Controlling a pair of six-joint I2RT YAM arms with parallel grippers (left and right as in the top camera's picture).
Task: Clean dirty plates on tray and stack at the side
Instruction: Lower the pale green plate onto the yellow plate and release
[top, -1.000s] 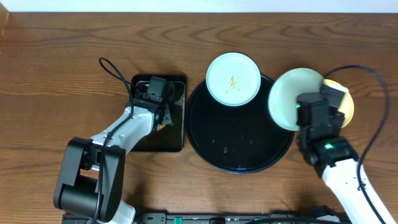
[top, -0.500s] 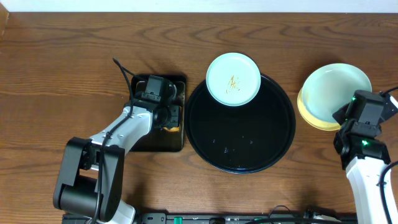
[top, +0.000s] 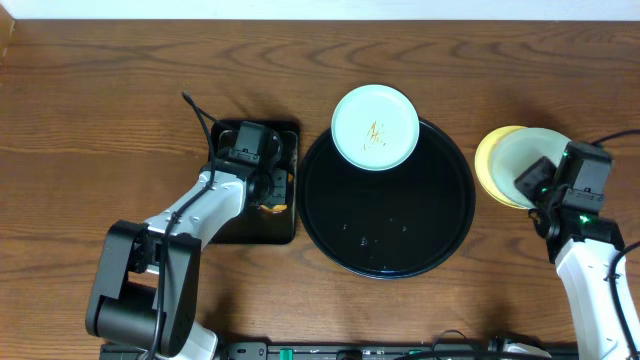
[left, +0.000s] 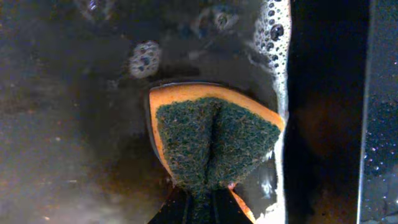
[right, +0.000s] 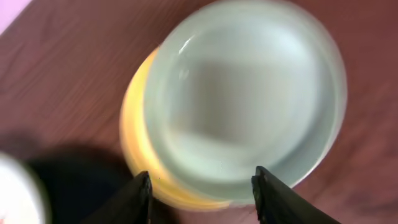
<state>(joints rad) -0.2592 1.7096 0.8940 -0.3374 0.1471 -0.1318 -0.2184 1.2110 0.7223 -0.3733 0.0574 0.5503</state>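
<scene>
A pale mint plate (top: 375, 127) with a brown-orange smear rests on the far rim of the round black tray (top: 388, 215). To the right of the tray, on the wood, a second mint plate (right: 249, 93) lies stacked on the yellow plate (right: 140, 149). My right gripper (right: 202, 190) hovers open over the near edge of that stack, with nothing between its fingers; overhead it (top: 540, 185) hides part of the stacked mint plate (top: 520, 158). My left gripper (left: 205, 208) is shut on an orange-and-green sponge (left: 214, 146), which is pressed into soapy water.
The sponge sits inside a small rectangular black tray (top: 235, 230) left of the round tray, with foam (left: 273, 37) along its wall. The table's right edge is close to the plate stack. A black cable (top: 200, 120) loops behind the left arm.
My right gripper carried the mint plate from the tray's right edge out over the yellow plate, set it down there and opened. The left arm has hardly moved.
</scene>
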